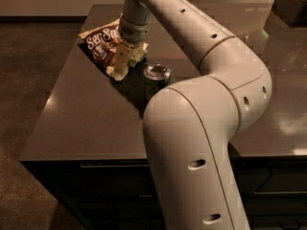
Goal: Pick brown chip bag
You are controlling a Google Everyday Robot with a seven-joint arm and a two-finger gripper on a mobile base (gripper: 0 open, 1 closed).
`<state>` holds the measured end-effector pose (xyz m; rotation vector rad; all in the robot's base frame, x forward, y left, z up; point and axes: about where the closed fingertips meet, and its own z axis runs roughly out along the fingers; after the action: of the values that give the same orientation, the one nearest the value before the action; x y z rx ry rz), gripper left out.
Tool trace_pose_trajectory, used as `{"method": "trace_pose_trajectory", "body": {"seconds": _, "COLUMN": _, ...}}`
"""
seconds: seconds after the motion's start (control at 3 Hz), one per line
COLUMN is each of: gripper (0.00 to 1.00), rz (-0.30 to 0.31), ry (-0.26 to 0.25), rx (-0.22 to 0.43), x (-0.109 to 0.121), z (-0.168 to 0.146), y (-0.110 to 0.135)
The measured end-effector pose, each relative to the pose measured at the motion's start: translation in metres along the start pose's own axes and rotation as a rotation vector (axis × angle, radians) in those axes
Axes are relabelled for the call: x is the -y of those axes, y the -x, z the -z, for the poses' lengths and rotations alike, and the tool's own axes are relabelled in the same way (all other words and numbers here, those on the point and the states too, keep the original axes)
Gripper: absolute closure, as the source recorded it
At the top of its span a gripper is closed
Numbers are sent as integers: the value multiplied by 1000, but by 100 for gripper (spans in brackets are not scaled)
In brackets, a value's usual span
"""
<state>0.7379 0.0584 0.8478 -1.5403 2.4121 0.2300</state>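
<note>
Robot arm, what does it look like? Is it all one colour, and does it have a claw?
The arm is creamy white: fat, smooth, rounded tubes with bulgy joints and small dark oval holes. No cables show. A grey band rings its wrist. The claw is pale cream, at the brown chip bag near the far-left corner of the table.
</note>
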Motion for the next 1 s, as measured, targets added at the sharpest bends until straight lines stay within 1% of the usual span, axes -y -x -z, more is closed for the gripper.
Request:
{"method": "trace_pose_trajectory", "body": {"seconds": 0.33, "gripper": 100, "rz": 52, "ry": -18, "rx": 50, "x": 0, "z": 43, "y": 5}}
{"method": "trace_pose_trajectory", "body": {"seconds": 0.67, "gripper": 100, "rz": 101, "ry": -40, "rx": 112, "x": 2, "z": 90, "y": 7}}
{"method": "trace_pose_trajectory", "body": {"seconds": 1.0, "gripper": 100, "rz": 131, "ry": -61, "rx": 162, "x": 5, "z": 123, "y": 5}}
